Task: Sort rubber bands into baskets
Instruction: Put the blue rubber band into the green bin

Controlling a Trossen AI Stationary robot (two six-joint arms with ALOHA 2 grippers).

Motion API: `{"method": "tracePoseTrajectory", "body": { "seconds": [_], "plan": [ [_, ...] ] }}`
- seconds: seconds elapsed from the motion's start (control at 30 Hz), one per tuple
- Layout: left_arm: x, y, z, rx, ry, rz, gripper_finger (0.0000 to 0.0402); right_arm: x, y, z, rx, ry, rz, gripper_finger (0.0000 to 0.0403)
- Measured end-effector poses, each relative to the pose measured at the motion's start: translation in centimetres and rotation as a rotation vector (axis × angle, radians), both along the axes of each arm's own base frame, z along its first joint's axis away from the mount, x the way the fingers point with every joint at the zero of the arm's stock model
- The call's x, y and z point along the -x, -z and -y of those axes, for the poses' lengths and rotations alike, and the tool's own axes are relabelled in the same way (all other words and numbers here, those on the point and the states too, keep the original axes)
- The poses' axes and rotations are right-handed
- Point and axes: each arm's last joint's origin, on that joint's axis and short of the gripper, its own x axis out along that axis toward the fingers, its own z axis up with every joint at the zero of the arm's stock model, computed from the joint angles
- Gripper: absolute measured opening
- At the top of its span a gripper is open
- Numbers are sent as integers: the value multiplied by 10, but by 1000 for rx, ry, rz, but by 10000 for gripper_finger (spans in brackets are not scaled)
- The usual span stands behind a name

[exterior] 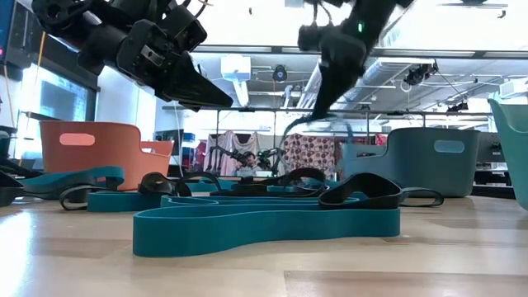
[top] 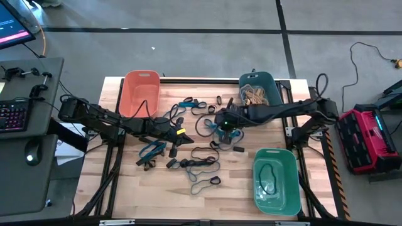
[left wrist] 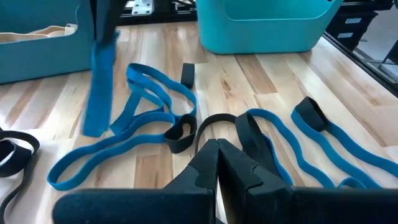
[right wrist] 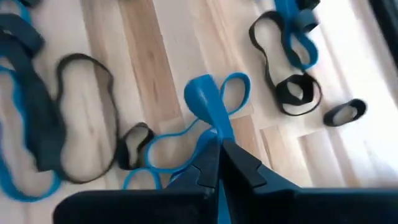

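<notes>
Many bands (top: 200,166) are lying unsorted on the tabletop (top: 125,194) while the right hand (top: 227,133) is pinching a blue band (right wrist: 208,102), left hand (top: 186,139) closed empty.

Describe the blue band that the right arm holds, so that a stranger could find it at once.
Start at the dark teal basket at the table's far right corner. Beside it, toward the table's middle, the right gripper hangs shut. The blue band is pinched there, lifted, while the other bands lie flat.
</notes>
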Motion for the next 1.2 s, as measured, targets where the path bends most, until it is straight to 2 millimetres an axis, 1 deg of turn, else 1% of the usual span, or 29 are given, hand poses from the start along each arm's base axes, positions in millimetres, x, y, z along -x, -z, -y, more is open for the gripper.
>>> {"method": "tracePoseTrajectory", "body": {
  "seconds": [0.1, 0.2, 0.33, 0.47, 0.6, 0.8, 0.83, 0.97, 1.2],
  "plan": [
    [0, 0, 0, -7, 3, 1, 0, -1, -21, -15, 9, 10, -1, 1],
    [0, 0, 0, -22, 10, 3, 0, 4, -38, -34, 17, 24, -23, 1],
    [0, 0, 0, -22, 10, -2, 0, 15, -55, -66, -1, 44, -52, 0],
    [0, 0, 0, -22, 10, -2, 0, 33, -65, -100, -41, 70, -91, 0],
    [0, 0, 0, -23, 10, -2, 0, 58, -67, -129, -64, 142, -167, 0],
    [0, 0, 0, -23, 10, -2, 0, 103, -65, -162, -63, 324, -294, 0],
    [0, 0, 0, -23, 11, -1, 0, 108, -65, -168, -77, 345, -296, 0],
    [0, 0, 0, -23, 10, -1, 0, 124, -64, -191, -115, 336, -279, 0],
    [0, 0, 0, -4, 2, -4, 0, 149, -62, -216, -170, 428, -243, 0]
  ]
}}
